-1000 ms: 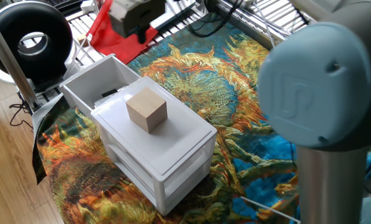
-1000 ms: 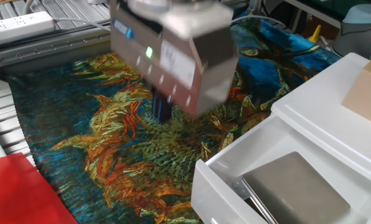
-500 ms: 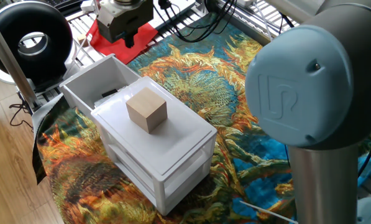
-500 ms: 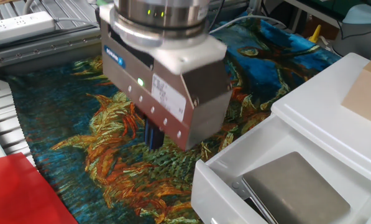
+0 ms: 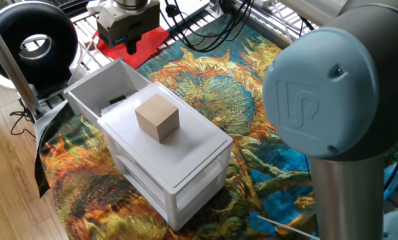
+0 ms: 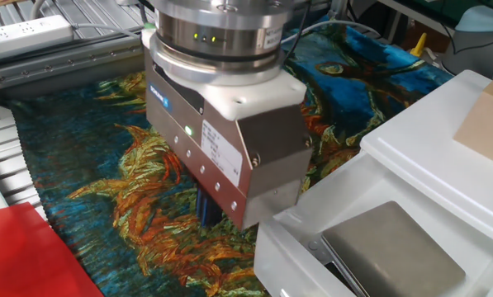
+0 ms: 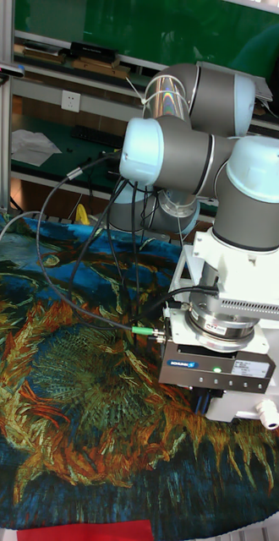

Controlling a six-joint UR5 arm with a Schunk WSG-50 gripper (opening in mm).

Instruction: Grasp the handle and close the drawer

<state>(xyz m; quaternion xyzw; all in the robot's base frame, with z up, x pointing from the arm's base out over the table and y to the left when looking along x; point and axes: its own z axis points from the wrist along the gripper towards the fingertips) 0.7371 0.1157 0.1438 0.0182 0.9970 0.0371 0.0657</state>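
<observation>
In one fixed view, you can see the drawer (image 5: 109, 90) at the top of the small white cabinet (image 5: 179, 167), pulled out toward the far side of the table (image 5: 252, 100). A wooden cube (image 5: 157, 117) sits on the cabinet's lid. Your gripper (image 5: 129, 41) hangs just past the drawer's open end.

In the other fixed view, the gripper (image 6: 209, 216) is low, right beside the drawer's front wall (image 6: 291, 260). A flat grey thing (image 6: 391, 247) lies inside the drawer. The dark fingers (image 6: 206, 208) are mostly hidden, but they are nearly closed.

In the tall fixed view, the gripper (image 7: 217, 382) points down over the colourful cloth (image 7: 63, 380).

The drawer looks like thin, light plastic that slides easily. Take hold at the front edge, where the handle should be, and push gently so the cabinet does not slide.
</observation>
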